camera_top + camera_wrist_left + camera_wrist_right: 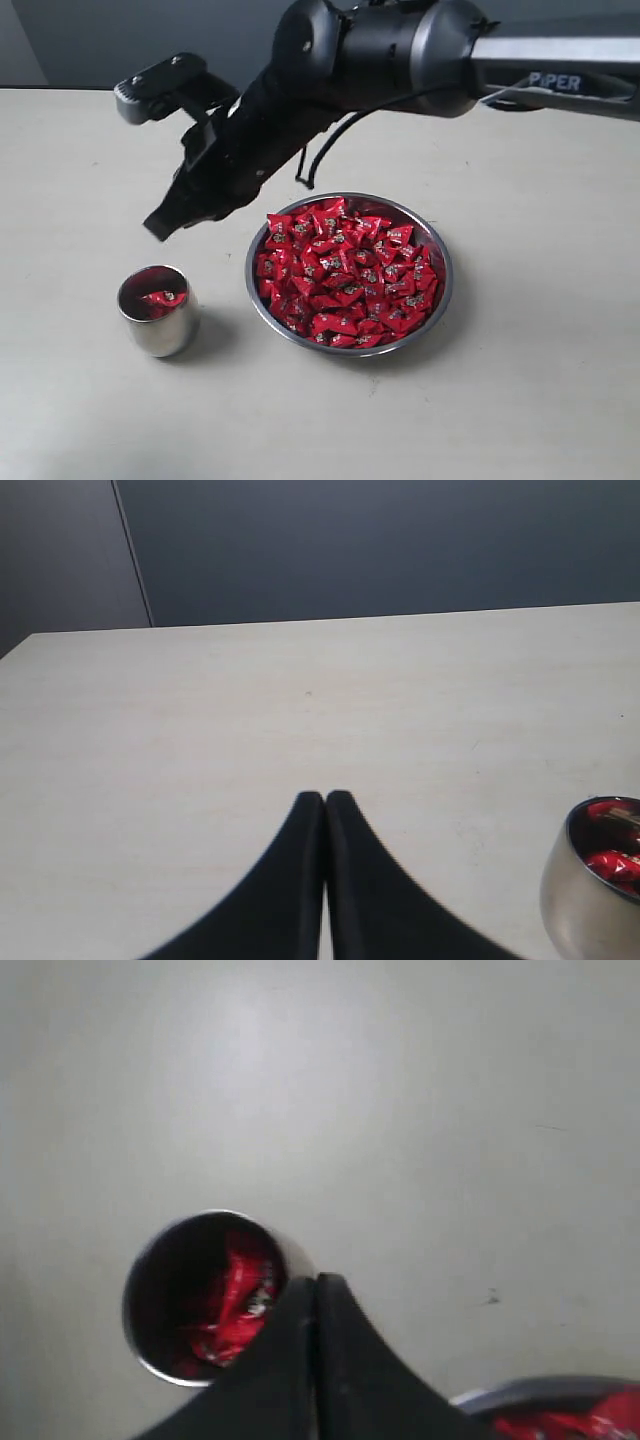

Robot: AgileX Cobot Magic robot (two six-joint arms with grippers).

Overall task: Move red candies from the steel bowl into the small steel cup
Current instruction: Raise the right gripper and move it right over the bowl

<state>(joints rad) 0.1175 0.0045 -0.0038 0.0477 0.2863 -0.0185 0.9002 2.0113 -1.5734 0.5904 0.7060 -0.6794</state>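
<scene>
We work on a pale table (pixel 540 400). The right arm (pixel 400 45) reaches across it from 2 o'clock in the exterior view. The steel bowl (pixel 253 300) sits just right of the middle, and the red candies (pixel 345 270) are heaped in it nearly to the rim. The small steel cup (pixel 160 335) stands at about 8 o'clock from the bowl, well apart from it, with at least one candy inside.

The right gripper (pixel 160 228) hangs at 12 o'clock above the cup, its jaws pressed together on nothing. The left gripper (pixel 325 798) is likewise closed and empty, well up over bare table with the cup off to one side.

We judge the next fetch is due. To do it well, we spread the jaws before we descend and swing toward 3 o'clock. We take a single candy from the top of the heap and lift clear of the rim. We let go only when centred over the narrow cup mouth, without nudging the cup.

The arm's forearm reads "PIPER" (pixel 555 82). The marks printed on the candy wrappers are too small to read.
</scene>
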